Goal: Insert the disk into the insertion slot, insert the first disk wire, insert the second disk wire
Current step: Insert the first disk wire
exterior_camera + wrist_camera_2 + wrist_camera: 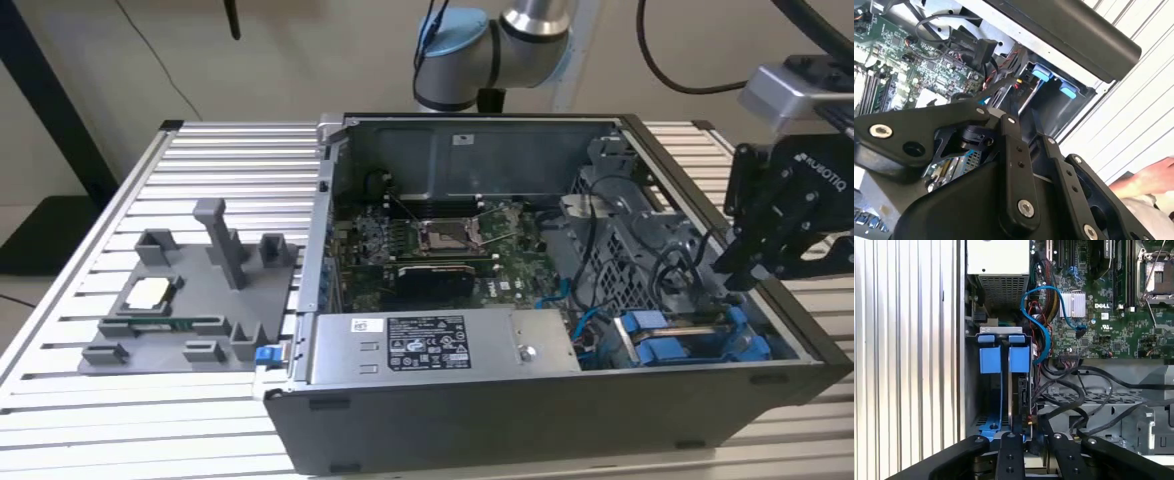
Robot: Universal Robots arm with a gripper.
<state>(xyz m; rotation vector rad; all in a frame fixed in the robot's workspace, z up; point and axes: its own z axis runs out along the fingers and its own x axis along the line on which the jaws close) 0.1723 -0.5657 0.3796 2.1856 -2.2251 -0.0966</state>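
– Exterior view first: where is the gripper [737,278]?
– Over the corner of the computer case [534,420] on the exterior view's right, close above the drive bay.
– And the disk?
– In the first wrist view, the disk [1018,390] stands on edge inside the insertion slot [999,330]. Its blue frame is just beside a second blue carrier [989,360].
– Is the claw open, or holding something?
– It is partly open. Black cables [1069,390] crowd the space near it, and no grasp is clear.
– Anything else?
– A hand [1149,180] rests outside the case in the second wrist view.
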